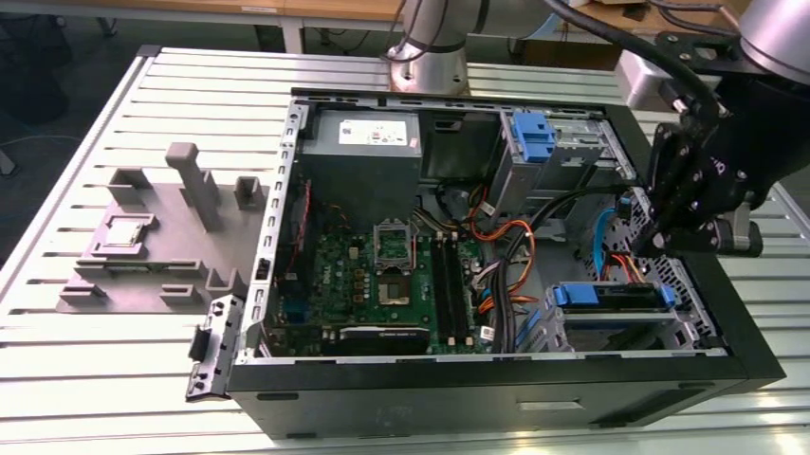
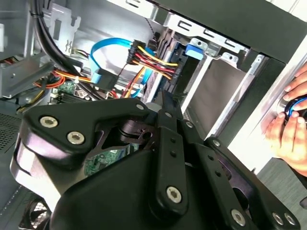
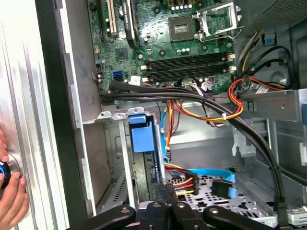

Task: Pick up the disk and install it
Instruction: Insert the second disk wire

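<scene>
Item 1, my tool: black two-finger gripper (image 1: pixel 651 245) (image 2: pixel 164 103) (image 3: pixel 166 189). Its fingers are drawn together with nothing visible between them. It hangs inside the open black tower computer case (image 1: pixel 506 403), on the exterior view's right, with the tips just above the lower drive bay.

Item 2, the task's thing: the disk (image 1: pixel 608 296) (image 3: pixel 142 136), a flat drive in a blue plastic bracket. It sits edge-on in that lower bay, just beside my fingertips. I cannot tell whether they touch it.

Item 3: a bundle of red, yellow and orange wires (image 2: pixel 153 60) (image 3: pixel 180 182), plugged in near the disk.

Item 4: a flat light-blue ribbon cable (image 2: pixel 103 48) (image 3: pixel 208 173), looping close by.

Item 5: a green motherboard (image 1: pixel 379 275) (image 3: pixel 158 43) on the case floor, beyond the bay.

Item 6: a grey power-supply box with a white label (image 1: pixel 367 137), in the far corner of the case.

Item 7: an upright blue plastic latch (image 1: pixel 532 133) on the upper bay.

Item 8: a person's hand (image 2: pixel 288 127) (image 3: pixel 12 196), outside the case wall, resting on a round blue-ringed object.

Item 9: a slatted aluminium table (image 1: pixel 76 360), carrying the case and a grey moulded fixture tray (image 1: pixel 165 227), which lies on the exterior view's left.
</scene>
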Controlling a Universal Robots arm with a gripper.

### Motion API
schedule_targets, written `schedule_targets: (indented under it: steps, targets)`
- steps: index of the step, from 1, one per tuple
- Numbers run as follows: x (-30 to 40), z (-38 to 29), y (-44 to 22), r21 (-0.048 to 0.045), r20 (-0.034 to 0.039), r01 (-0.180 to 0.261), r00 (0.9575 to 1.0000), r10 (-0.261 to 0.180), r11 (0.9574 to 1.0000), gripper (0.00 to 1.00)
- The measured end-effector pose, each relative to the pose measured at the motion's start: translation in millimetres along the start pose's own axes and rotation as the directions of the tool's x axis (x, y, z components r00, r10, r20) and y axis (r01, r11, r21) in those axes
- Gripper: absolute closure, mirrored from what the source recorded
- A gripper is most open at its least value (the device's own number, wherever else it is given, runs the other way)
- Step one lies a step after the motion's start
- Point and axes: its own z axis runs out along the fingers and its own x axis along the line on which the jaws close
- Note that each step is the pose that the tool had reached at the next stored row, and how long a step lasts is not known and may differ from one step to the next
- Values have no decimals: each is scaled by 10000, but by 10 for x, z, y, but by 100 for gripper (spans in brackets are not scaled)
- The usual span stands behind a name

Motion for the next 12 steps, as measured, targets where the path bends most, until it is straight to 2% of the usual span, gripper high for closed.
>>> schedule_targets:
  steps: [8, 12]
  targets:
    - [-106, -4, 15, -91, -13, 2, 10000, -2, 10000, 90]
    - [-147, -28, 21, -138, -21, 3, 10000, -3, 9999, 90]
